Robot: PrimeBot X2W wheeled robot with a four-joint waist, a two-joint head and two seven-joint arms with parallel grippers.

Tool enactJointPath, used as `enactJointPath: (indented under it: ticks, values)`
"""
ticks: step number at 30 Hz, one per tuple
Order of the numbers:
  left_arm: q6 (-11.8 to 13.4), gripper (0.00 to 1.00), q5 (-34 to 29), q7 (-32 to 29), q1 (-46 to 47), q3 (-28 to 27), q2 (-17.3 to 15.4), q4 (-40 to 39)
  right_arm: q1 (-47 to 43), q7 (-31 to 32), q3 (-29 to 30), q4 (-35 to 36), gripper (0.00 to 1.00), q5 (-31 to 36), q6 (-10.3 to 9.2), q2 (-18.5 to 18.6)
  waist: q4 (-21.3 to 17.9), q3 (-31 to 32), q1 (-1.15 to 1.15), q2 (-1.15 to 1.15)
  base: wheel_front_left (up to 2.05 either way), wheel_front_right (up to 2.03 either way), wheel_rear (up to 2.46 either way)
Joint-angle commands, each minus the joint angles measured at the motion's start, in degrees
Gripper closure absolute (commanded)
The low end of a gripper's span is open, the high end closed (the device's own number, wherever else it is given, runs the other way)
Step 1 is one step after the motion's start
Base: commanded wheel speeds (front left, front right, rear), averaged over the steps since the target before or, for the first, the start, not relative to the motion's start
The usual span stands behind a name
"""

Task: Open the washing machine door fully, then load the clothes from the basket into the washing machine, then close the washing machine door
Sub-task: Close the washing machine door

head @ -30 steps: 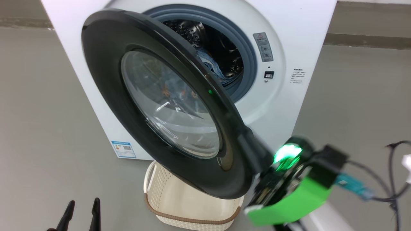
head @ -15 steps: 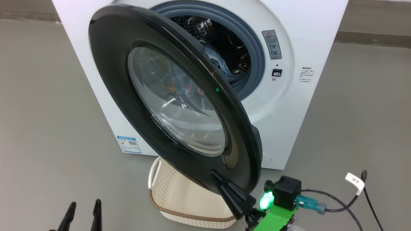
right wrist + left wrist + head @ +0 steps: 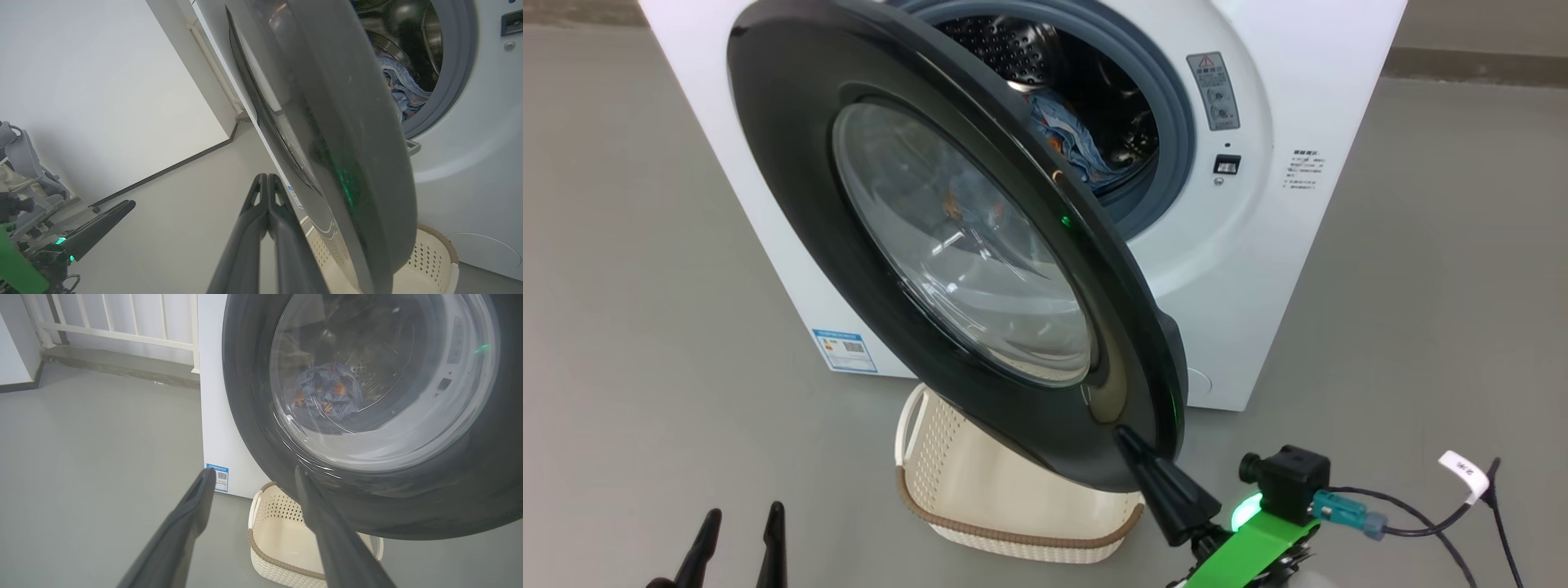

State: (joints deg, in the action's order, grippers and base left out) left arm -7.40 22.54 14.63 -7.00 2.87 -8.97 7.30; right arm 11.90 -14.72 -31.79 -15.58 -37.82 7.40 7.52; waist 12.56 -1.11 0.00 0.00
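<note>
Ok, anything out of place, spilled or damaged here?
Nothing stands out. The clothes lie inside the washing machine, and the basket stands upright beneath the partly open washing machine door; the part of it that shows holds nothing.

At five o'clock our right gripper has dark tapered fingers on a green mount with a black cube camera, teal plug and white cable tag; our left gripper, at seven o'clock, is equally dark.

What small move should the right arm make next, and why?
Probably push the shut right gripper against the outer rim of the washing machine door, swinging it toward the washing machine: the clothes lie in the drum, the basket looks empty, and the door stands ajar.
</note>
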Motion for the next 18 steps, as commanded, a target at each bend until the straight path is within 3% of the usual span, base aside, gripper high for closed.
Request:
enactJointPath:
  ticks: [1,18]
  values:
    - [-0.09,0.00,0.38,0.37,2.73,-1.90,-0.58,-1.00,0.61,-0.28,-0.15,1.58,1.00,0.60,0.09,-0.72,-0.21,-0.43,0.00,0.00,0.00,0.00,0.00]
    - [-0.09,0.00,0.60,0.37,5.29,-1.10,-0.56,-1.54,3.96,-0.28,6.35,3.32,1.00,2.80,0.09,-1.86,-0.32,-4.05,0.00,0.00,0.00,0.00,0.00]
